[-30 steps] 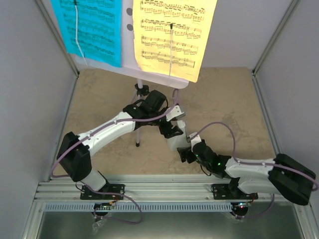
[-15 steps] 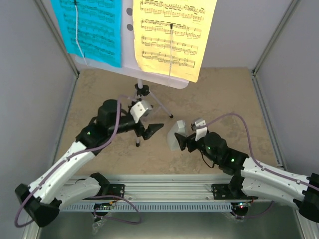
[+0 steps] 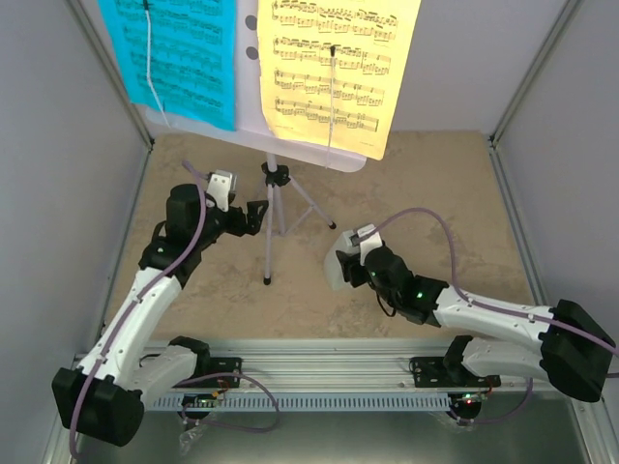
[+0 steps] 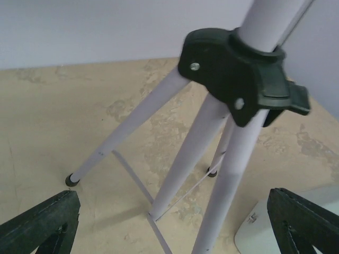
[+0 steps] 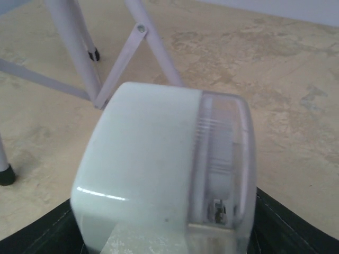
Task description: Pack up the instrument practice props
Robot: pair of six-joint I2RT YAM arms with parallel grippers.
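The white perforated music stand (image 3: pixel 253 126) stands at the back on a thin tripod (image 3: pixel 271 227) and holds a cyan sheet (image 3: pixel 184 58) and a yellow sheet (image 3: pixel 334 72). My left gripper (image 3: pixel 257 215) is open just left of the tripod below its black hub (image 4: pixel 238 74). In the left wrist view (image 4: pixel 172 222) the tripod legs (image 4: pixel 185 159) run between the jaws without touching them. The small grey metronome (image 3: pixel 338 261) stands on the floor right of the tripod. My right gripper (image 3: pixel 354 263) is closing on the metronome (image 5: pixel 159 174).
Grey walls (image 3: pixel 58 193) close in the left, right and back sides. The tripod's feet (image 3: pixel 266 280) spread over the beige floor (image 3: pixel 435 184) between the two arms. An aluminium rail (image 3: pixel 319 367) runs along the near edge.
My left arm has drawn back and swung left, so its gripper now faces the tripod. My right gripper has moved forward, with the metronome between its jaws.
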